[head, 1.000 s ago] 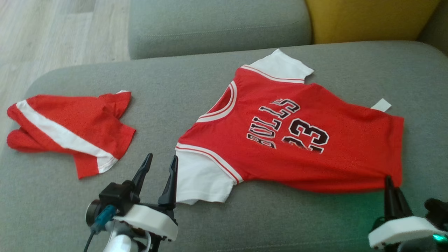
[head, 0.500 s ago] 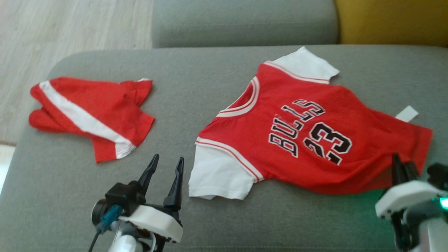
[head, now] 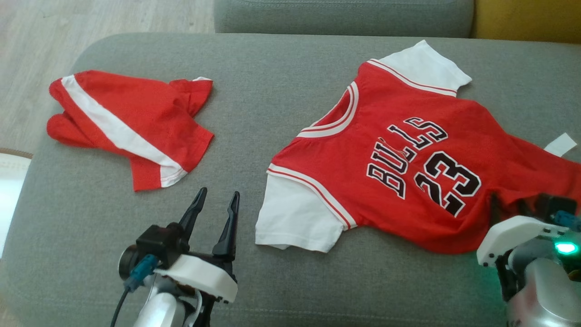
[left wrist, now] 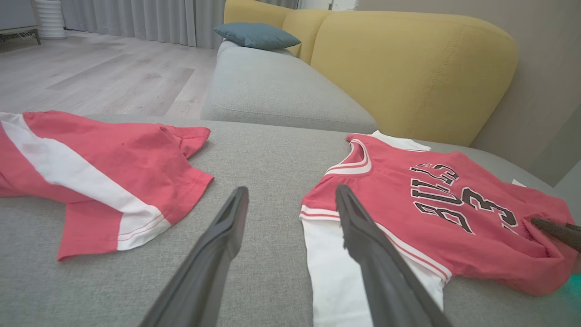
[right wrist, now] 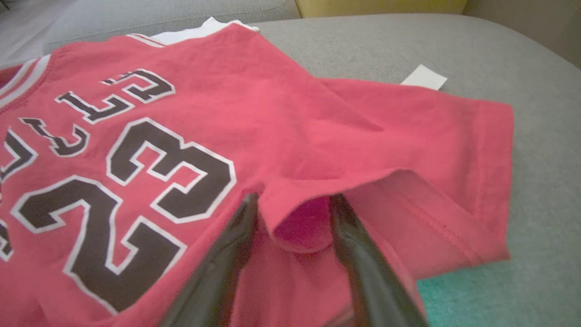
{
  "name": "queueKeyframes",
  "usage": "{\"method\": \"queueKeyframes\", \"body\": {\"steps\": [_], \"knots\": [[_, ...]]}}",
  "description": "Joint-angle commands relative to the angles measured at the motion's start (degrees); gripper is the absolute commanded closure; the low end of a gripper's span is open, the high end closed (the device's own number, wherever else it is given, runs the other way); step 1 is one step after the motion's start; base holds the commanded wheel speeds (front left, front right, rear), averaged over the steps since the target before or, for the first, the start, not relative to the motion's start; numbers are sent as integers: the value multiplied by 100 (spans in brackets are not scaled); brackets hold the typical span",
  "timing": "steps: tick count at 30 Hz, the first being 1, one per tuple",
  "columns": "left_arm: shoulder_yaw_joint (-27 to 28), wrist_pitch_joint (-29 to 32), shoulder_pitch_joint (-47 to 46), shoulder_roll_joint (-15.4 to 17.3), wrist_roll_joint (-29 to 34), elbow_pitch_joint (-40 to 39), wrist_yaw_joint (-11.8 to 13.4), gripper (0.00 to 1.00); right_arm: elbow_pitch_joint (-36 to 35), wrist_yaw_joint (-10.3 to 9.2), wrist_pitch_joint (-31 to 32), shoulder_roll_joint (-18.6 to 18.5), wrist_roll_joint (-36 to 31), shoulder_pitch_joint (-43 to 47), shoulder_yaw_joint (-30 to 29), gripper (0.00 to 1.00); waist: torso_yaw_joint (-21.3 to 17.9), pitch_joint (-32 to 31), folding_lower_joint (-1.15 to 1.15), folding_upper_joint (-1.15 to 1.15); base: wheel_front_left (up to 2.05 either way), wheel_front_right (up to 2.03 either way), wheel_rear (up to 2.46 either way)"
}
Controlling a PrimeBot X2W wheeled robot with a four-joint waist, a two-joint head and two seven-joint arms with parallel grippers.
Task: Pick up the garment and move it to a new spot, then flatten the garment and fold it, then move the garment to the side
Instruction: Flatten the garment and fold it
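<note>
The garment, a red "BULLS 23" jersey [head: 408,150] with white sleeves, lies spread face up on the grey sofa seat [head: 272,68]. My left gripper [head: 217,194] stands open just left of the near white sleeve, holding nothing; the left wrist view has that sleeve beside its right finger [left wrist: 291,190]. My right gripper [head: 508,206] is at the jersey's hem below the "23". In the right wrist view its fingers [right wrist: 294,200] stand apart with a raised fold of the red hem [right wrist: 299,213] between them. The jersey [right wrist: 227,113] bunches there.
Red shorts with a white stripe [head: 127,122] lie crumpled at the seat's left end, near its edge. A white label [head: 560,144] sticks out from the jersey's far side. Behind are a grey seat [left wrist: 272,86], a yellow backrest [left wrist: 408,68] and a blue pillow [left wrist: 256,35].
The head camera has shifted, so the whole picture slid. My right gripper's fingers, shut on the hem before, have parted. The left gripper has moved a little away from the near white sleeve.
</note>
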Motion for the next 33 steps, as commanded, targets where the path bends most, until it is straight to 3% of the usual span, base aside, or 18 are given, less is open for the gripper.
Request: {"method": "queueKeyframes", "body": {"steps": [1,8,16,29,33], "knots": [[173,-70,-298,6,47,-156,13,0,61,-4,-169,-41,-148,-325,64,0,-41,10,0,0,0,0,0],[210,-70,-284,6,60,-126,23,0,408,-4,-591,-41,-346,-463,-18,0,-240,-83,0,0,0,0,0],[271,-70,-178,6,13,-158,64,0,207,-4,-1067,-41,169,-165,217,0,-551,-375,0,0,0,0,0],[301,-70,15,6,-11,-336,82,0,-1770,-4,-1318,-41,1801,1412,1218,0,-865,-602,0,0,0,0,0],[273,-70,47,6,-68,-313,79,0,-2238,-4,-1352,-41,1981,1764,1363,0,-882,-593,0,0,0,0,0]]}}
